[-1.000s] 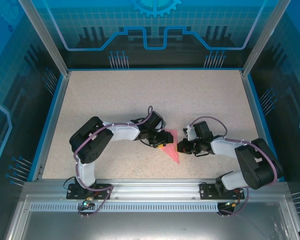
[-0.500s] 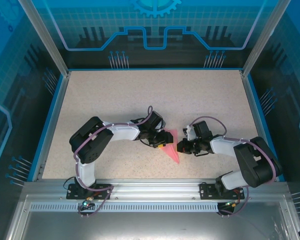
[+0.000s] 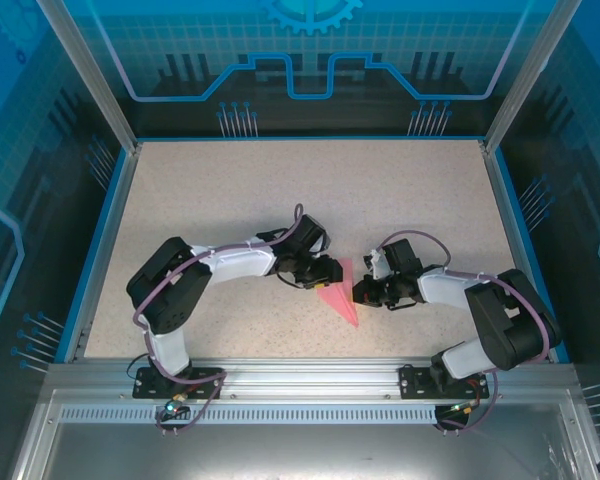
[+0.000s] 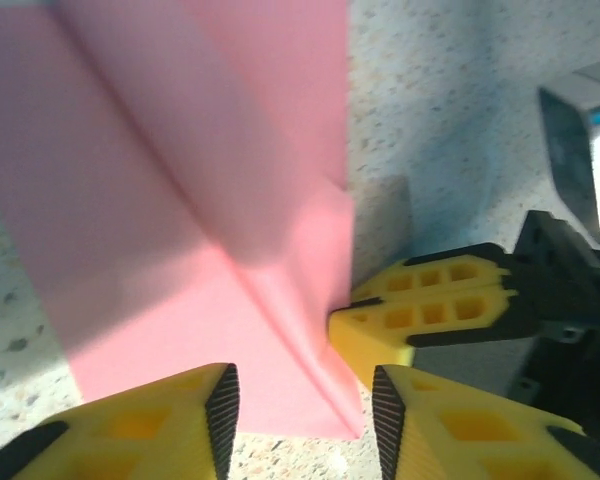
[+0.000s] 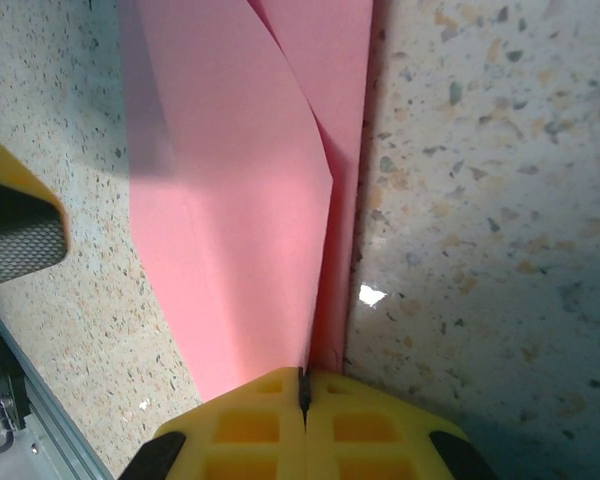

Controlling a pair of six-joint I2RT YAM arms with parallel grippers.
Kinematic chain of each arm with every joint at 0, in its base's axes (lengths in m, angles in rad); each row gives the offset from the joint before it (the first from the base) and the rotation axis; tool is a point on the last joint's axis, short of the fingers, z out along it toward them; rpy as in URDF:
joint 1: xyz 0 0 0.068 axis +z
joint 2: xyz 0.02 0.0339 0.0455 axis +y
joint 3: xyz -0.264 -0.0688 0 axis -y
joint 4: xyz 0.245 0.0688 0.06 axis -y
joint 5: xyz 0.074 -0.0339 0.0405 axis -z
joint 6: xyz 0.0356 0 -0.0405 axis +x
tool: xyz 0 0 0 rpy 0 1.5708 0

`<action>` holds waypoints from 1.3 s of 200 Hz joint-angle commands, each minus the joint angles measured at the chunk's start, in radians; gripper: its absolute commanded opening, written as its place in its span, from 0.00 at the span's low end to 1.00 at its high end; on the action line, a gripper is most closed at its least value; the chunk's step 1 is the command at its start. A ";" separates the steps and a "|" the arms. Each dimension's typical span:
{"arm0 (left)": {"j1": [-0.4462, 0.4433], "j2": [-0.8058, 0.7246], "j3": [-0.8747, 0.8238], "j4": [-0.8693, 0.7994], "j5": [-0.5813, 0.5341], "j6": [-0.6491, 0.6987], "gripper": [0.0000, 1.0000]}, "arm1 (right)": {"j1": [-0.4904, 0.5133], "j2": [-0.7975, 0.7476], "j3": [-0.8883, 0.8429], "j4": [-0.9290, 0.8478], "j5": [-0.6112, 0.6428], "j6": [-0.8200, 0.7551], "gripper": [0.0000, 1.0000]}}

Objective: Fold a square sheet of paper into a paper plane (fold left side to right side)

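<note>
Both end effectors at the paper plane, near-centre of the desk.
Top: paper plane (image 3: 342, 298) lies on the desk (image 3: 230, 200), tip toward the arm bases; left end effector (image 3: 328, 272) at its wide end, right end effector (image 3: 361, 293) at its right edge. Left wrist: left end effector (image 4: 300, 385) wide, fingers apart over the paper plane (image 4: 180, 220) (not gripping); right end effector (image 4: 355, 325) pinched on the edge. Right wrist: right end effector (image 5: 303, 385) clamped on the paper plane (image 5: 240, 200) edge.

Left end effector (image 4: 300, 402) spreads over the paper plane (image 4: 170, 200); right end effector (image 4: 346, 328) touches its edge.
</note>
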 commanded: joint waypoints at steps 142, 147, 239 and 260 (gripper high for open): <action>-0.038 0.207 0.136 -0.078 -0.003 0.039 0.25 | 0.041 0.027 -0.001 -0.122 0.101 -0.014 0.06; -0.038 0.208 0.131 -0.076 -0.005 0.038 0.25 | 0.041 0.022 -0.003 -0.122 0.102 -0.014 0.06; -0.038 0.213 0.047 -0.042 -0.018 0.020 0.24 | 0.024 -0.275 -0.011 -0.198 0.053 -0.043 0.35; -0.038 0.209 0.040 -0.041 -0.023 0.021 0.25 | 0.025 -0.323 -0.028 -0.185 -0.041 -0.043 0.34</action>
